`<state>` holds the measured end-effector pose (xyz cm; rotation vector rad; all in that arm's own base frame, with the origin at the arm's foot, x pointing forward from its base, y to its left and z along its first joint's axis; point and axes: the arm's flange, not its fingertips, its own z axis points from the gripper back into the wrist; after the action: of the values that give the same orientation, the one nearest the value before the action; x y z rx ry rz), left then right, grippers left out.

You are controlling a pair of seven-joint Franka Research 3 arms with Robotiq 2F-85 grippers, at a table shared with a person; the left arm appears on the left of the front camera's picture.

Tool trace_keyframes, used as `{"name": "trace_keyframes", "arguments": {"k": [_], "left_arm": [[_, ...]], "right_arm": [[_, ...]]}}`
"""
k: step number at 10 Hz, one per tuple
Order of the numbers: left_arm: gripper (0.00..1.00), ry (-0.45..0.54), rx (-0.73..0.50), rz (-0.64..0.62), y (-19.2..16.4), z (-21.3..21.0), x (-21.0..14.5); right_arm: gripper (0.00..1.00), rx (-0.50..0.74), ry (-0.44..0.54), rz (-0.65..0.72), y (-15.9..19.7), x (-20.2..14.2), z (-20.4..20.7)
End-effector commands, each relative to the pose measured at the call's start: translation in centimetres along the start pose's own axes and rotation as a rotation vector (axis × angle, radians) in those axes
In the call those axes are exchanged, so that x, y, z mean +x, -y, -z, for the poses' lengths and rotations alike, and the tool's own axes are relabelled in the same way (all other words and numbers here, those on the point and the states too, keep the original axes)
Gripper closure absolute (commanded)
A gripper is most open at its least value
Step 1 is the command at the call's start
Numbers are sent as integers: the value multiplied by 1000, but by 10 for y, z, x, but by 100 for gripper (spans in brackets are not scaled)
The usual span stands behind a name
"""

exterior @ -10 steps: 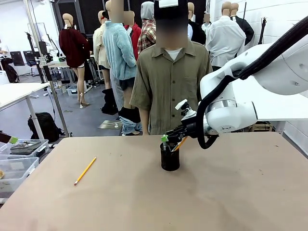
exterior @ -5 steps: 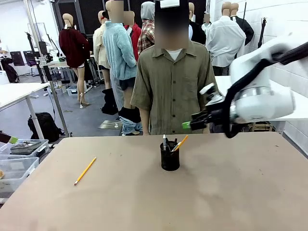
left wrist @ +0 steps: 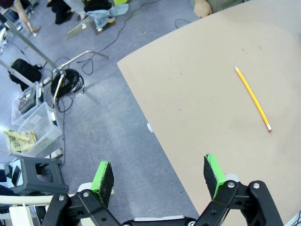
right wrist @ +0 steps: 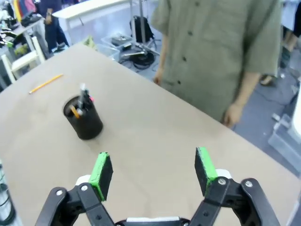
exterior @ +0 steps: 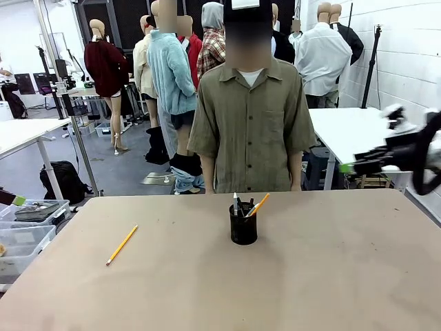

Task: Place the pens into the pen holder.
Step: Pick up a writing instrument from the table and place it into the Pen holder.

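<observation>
The black mesh pen holder (exterior: 243, 225) stands mid-table, at the far side. A silver-white pen (exterior: 235, 203) and a yellow pencil (exterior: 258, 205) stick out of it. Another yellow pencil (exterior: 122, 244) lies flat on the table's left part. My right gripper (exterior: 346, 167) hovers at the right edge, well clear of the holder, open and empty. Its wrist view has the holder (right wrist: 83, 117) ahead to the left of the open gripper (right wrist: 153, 170) and the loose pencil (right wrist: 45, 83) beyond. My left gripper (left wrist: 159, 173) is open and empty above the table's edge, with the loose pencil (left wrist: 253, 98) ahead to its right.
A person (exterior: 251, 124) stands at the far edge, with one hand (right wrist: 232, 115) hanging by the table. Plastic bins (exterior: 27, 231) sit beside the table's left side. Below the left gripper are bare floor, cables and a stool (left wrist: 40, 172). A white table (exterior: 344, 127) stands behind on the right.
My right gripper has left the holder, opened, and pulled back up and to the right. The pencil it had there now stands in the holder. The loose pencil has not moved.
</observation>
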<state>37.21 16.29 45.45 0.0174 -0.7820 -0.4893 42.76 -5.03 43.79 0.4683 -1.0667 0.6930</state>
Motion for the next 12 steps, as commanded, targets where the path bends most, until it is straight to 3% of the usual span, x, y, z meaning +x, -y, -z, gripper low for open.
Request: {"name": "trace_keyframes", "arguments": {"k": [1, 5, 11, 12], "left_arm": [[0, -1, -4, -13, -1, 1, -1], [0, -1, -4, -13, -1, 1, -1], [0, 0, 0, 0, 0, 0, 0], [0, -66, 9, 13, 4, 10, 17]], "right_arm": [[12, -16, -65, 65, 30, -12, -34], [12, -123, -58, 144, 43, -40, -73], [12, -92, -73, 96, 47, -38, -67], [12, -92, -73, 96, 47, -38, -67]]}}
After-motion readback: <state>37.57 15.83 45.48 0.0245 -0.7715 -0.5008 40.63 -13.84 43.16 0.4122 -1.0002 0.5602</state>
